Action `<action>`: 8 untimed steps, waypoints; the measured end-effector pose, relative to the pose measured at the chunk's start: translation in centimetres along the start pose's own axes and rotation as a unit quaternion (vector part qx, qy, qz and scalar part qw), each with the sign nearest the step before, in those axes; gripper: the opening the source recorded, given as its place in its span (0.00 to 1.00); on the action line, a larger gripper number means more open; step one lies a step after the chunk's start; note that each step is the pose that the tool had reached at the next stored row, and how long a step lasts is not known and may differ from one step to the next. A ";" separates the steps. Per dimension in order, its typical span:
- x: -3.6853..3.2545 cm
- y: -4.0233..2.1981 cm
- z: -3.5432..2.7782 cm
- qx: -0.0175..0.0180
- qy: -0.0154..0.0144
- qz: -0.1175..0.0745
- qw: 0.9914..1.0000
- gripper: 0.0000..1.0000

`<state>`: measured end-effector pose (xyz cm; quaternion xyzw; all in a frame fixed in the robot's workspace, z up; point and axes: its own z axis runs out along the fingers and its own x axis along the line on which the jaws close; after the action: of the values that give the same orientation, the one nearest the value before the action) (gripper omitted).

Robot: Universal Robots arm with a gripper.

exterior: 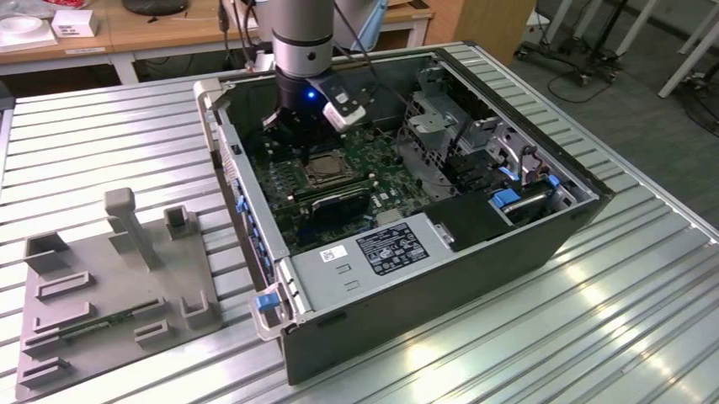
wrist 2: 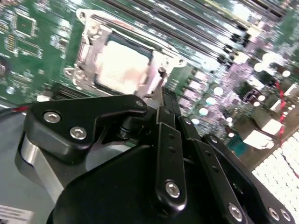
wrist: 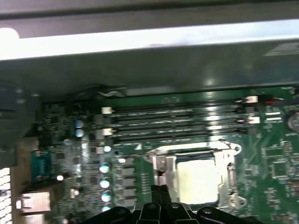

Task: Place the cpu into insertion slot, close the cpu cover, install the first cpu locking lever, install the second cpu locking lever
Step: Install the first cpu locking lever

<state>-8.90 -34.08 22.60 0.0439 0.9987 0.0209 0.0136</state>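
Exterior view's left: grey moulded fixture plate [exterior: 113,286] on ribbed aluminium table [exterior: 561,337]. Centre: open black computer case [exterior: 483,257], green motherboard [exterior: 376,189] inside. Arm's black gripper [exterior: 298,145] low beside small square metal-framed insertion slot [exterior: 323,170]. Both wrist views: pale silvery-tan square cpu [wrist 2: 122,65] [wrist: 198,175] seated in slot. Thin silvery cpu cover [wrist 2: 86,56] [wrist: 163,164] down, framing it. Gripper fingers [wrist 2: 168,126] pressed together, tips just beside cover's edge, nothing visible between them.
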 end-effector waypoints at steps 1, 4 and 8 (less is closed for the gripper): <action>0.23 -0.02 -0.01 0.000 0.000 0.000 1.000 0.11; 0.73 -0.08 -0.02 0.000 -0.001 0.000 1.000 0.11; 0.78 -0.09 -0.02 0.000 -0.001 0.000 1.000 0.11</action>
<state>-9.69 -34.10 22.60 0.0439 0.9987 0.0209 0.0150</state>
